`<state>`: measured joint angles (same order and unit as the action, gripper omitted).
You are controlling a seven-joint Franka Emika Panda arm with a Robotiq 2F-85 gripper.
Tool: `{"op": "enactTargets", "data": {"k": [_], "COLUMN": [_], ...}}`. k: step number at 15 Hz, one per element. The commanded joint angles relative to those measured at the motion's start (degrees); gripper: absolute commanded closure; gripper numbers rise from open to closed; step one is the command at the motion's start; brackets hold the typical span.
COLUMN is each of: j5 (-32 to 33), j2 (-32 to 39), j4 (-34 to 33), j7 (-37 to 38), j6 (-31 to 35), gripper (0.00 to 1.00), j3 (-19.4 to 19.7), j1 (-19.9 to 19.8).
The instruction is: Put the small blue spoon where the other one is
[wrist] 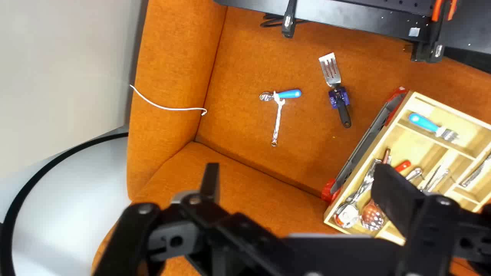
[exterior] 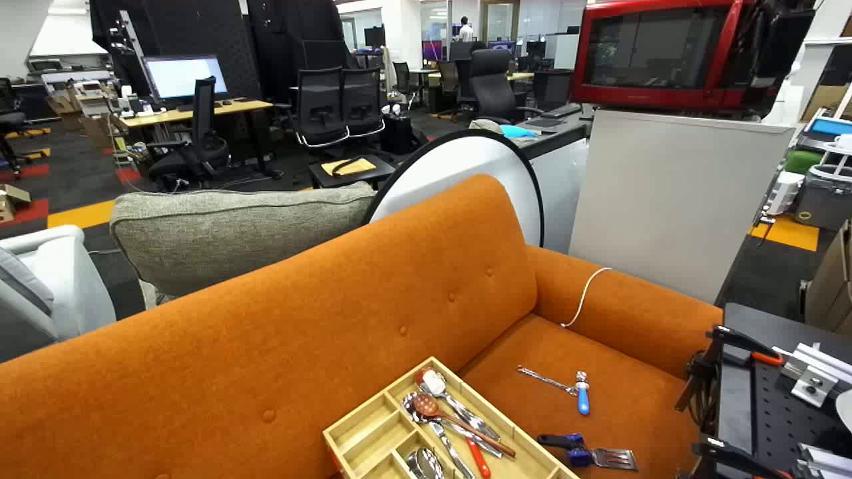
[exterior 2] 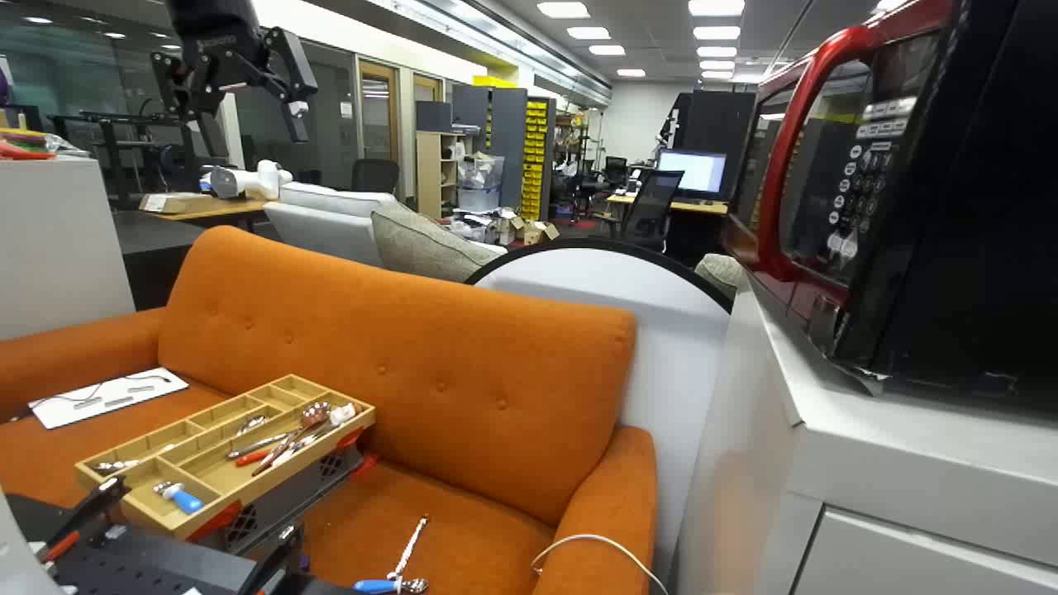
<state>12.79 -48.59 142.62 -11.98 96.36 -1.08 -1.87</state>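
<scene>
"Small blue spoon [wrist: 287, 94], location?"

"On the orange sofa [wrist: 238, 65] seat in your wrist view. Blue handle points at the spatula [wrist: 334, 82], metal end at the sofa arm. Silver wrench [wrist: 277, 120] ends right at its neck; can't tell you if they touch."

"And the other one?"

"You've got a blue-handled utensil [wrist: 423, 122] in the corner compartment of the wooden cutlery tray [wrist: 414, 143]. Its metal end is too small to read."

"Robotiq gripper [exterior 2: 257, 136]?"

"Fingers spread wide. You see it at the top left of an exterior view, well apart from the small blue spoon."

"Neighbours?"

"Spatula, black-handled, purple label, lies on the seat between that spoon and your tray. Copper-coloured perforated spoon [wrist: 372, 215] and a red-handled utensil [exterior: 478, 458] share the tray's long compartment. White cord [wrist: 165, 108] drapes over the sofa arm. Red microwave [exterior: 652, 53] sits on the grey cabinet [exterior: 665, 199] beside that arm."
</scene>
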Motion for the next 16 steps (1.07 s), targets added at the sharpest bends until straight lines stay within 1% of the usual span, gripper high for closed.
{"op": "enactTargets", "data": {"k": [1,10,13,16], "j5": [0.84,1.41,3.84,6.99], "j2": [0.1,0.51,2.19,6.05], "j4": [-0.21,-0.15,0.99,2.92], "j7": [0.94,0.92,-0.05,-0.81], "j6": [-0.41,-0.21,3.13,8.15], "gripper": [0.0,0.0,0.0,0.0], "j3": [1.09,0.84,0.1,-0.92], "j1": [1.65,1.63,2.88,5.15]}}
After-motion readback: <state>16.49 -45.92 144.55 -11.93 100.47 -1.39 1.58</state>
